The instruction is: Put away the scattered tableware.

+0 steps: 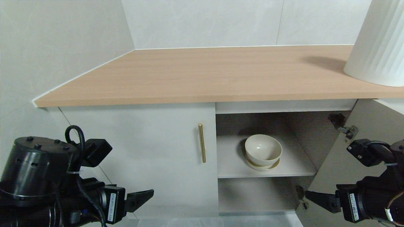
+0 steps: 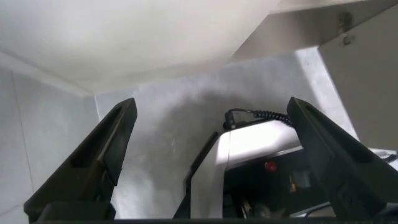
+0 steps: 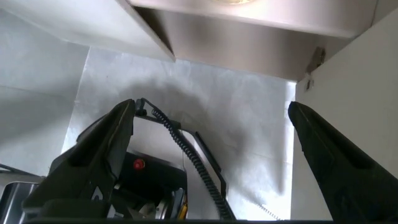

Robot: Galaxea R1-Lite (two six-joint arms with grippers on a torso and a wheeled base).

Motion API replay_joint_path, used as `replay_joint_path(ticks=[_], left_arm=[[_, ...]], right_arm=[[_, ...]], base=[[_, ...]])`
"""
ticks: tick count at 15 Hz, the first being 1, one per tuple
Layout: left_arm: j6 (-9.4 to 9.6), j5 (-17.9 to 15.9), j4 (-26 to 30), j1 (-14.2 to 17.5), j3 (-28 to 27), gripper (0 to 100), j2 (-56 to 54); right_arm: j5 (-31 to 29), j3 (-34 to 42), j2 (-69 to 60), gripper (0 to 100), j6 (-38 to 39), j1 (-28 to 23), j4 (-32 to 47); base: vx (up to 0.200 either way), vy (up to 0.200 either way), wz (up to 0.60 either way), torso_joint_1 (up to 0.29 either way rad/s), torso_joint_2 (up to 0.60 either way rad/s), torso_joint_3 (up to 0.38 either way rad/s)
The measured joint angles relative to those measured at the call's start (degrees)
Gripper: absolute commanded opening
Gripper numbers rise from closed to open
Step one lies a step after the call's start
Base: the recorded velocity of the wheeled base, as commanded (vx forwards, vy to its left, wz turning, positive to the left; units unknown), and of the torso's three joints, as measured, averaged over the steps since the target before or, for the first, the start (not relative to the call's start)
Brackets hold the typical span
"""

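While bowl [image 1: 263, 150] sits on plate [image 1: 264, 166], arm labels [image 1: 113, 201] barely legible.

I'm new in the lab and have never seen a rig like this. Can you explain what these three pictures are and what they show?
This is a two-armed robot on a wheeled base, set to put tableware away. The large picture comes from a camera on its head, looking down at a wooden countertop over a cabinet. A white ribbed object stands on the countertop at the right. The cabinet's right door is open. On the shelf inside, a cream bowl sits on a small plate. The other two pictures come from cameras on the wrists, each looking out between that arm's own fingers. The left gripper and the right gripper are both open and hold nothing. In the head view they sit low, in front of the cabinet.
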Motion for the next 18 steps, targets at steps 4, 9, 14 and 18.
replay_joint_path(ticks=[4,9,14,18], left_arm=[[0.0,0.0,0.0,-0.2,0.1,100,1.1],[-0.02,0.0,0.1,-0.3,0.1,100,1.6],[0.0,0.0,0.1,-0.3,0.3,100,1.8],[0.0,0.0,0.1,-0.6,0.4,100,1.9]], right_arm=[[0.0,0.1,0.0,100,-0.1,0.1,0.0],[0.0,0.2,0.1,100,-0.1,0.1,0.0],[0.0,0.3,0.2,100,-0.2,0.1,0.1],[0.1,0.4,0.3,100,-0.2,0.2,0.1]], base=[[-0.2,0.0,0.0,0.002,0.0,0.005],[-0.2,0.0,0.0,0.002,0.0,0.001],[-0.2,0.0,0.0,0.002,0.0,0.002],[0.0,0.0,0.0,0.0,0.0,0.0]])
